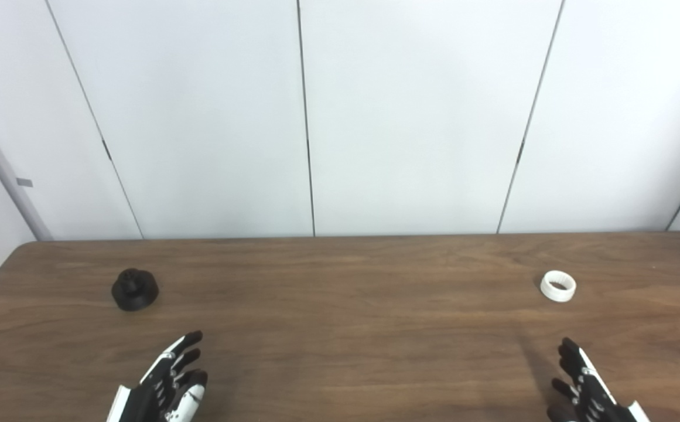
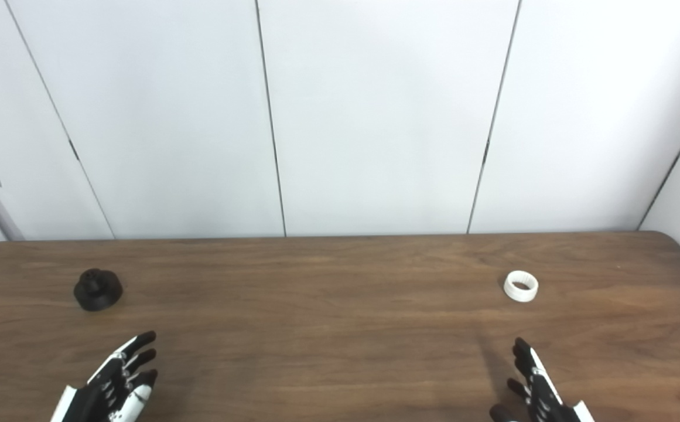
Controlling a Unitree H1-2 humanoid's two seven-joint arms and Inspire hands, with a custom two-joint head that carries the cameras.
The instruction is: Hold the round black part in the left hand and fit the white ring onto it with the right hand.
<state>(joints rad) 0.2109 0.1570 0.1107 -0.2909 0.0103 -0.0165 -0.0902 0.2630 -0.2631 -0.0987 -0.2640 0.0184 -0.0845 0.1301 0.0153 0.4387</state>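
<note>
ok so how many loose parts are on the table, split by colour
black: 1, the round black plastic part on the left side of the brown wooden table
white: 1, the small white ribbed ring on the right side
total: 2, both lying apart from the hands, neither held

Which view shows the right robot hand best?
Both about equally: about as much of the right robot hand is in frame in each, open above the table. Both views crop it about the same at the bottom edge.

No text, label, brand, number or sign can be read anywhere in either view, whether near the hands or beyond them.
</note>
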